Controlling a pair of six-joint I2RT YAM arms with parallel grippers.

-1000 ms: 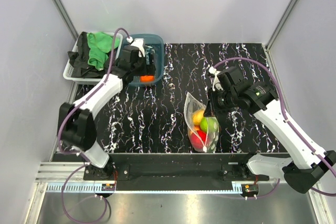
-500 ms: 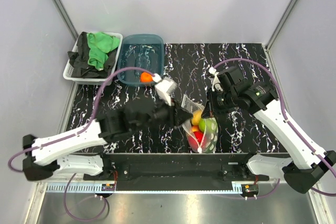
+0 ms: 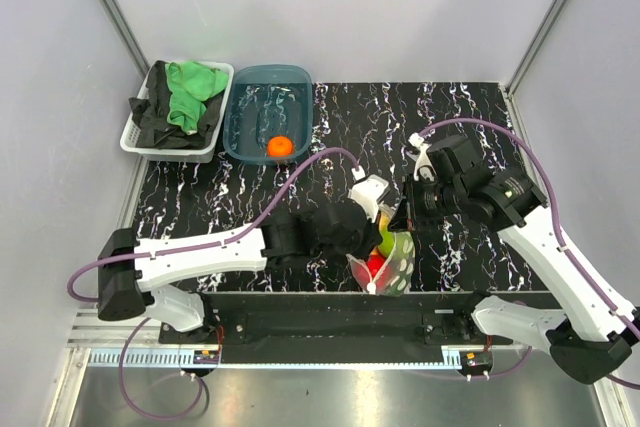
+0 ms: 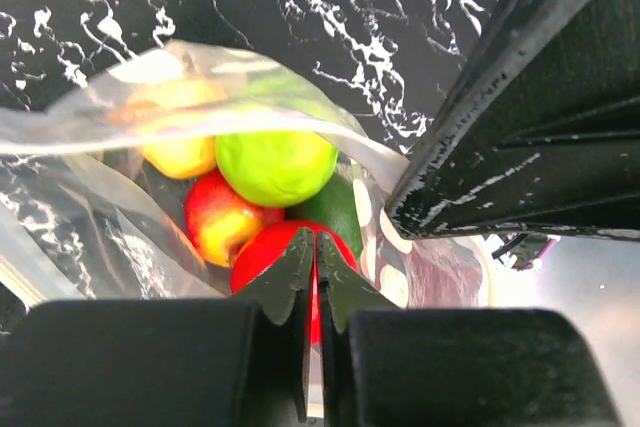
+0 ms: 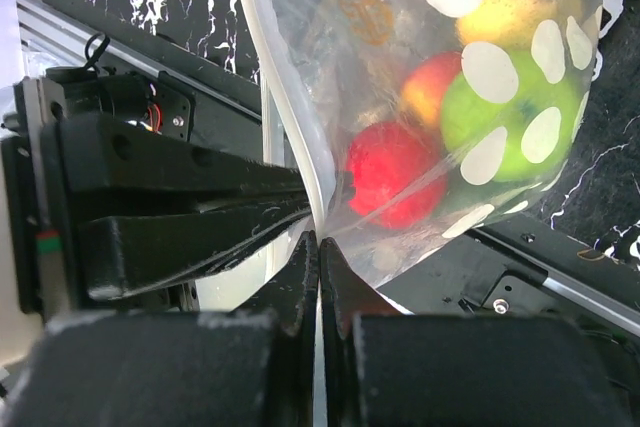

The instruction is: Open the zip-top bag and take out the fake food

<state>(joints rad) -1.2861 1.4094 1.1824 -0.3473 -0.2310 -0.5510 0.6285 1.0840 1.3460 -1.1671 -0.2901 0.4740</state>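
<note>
Left gripper (image 4: 315,247) had swung from teal plastic tub (image 3: 250,112) to the clear dotted zip-top bag (image 5: 330,57) between both arms, pinched together, perhaps on film; right gripper (image 5: 318,243) clamped its rim. Slippage would spill its glossy plastic fruits (image 4: 275,162).

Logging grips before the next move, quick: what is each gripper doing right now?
Left gripper: closed at the zip-top bag; whether it grips it cannot be told.
Right gripper: closed, holding the zip-top bag's edge.
</note>
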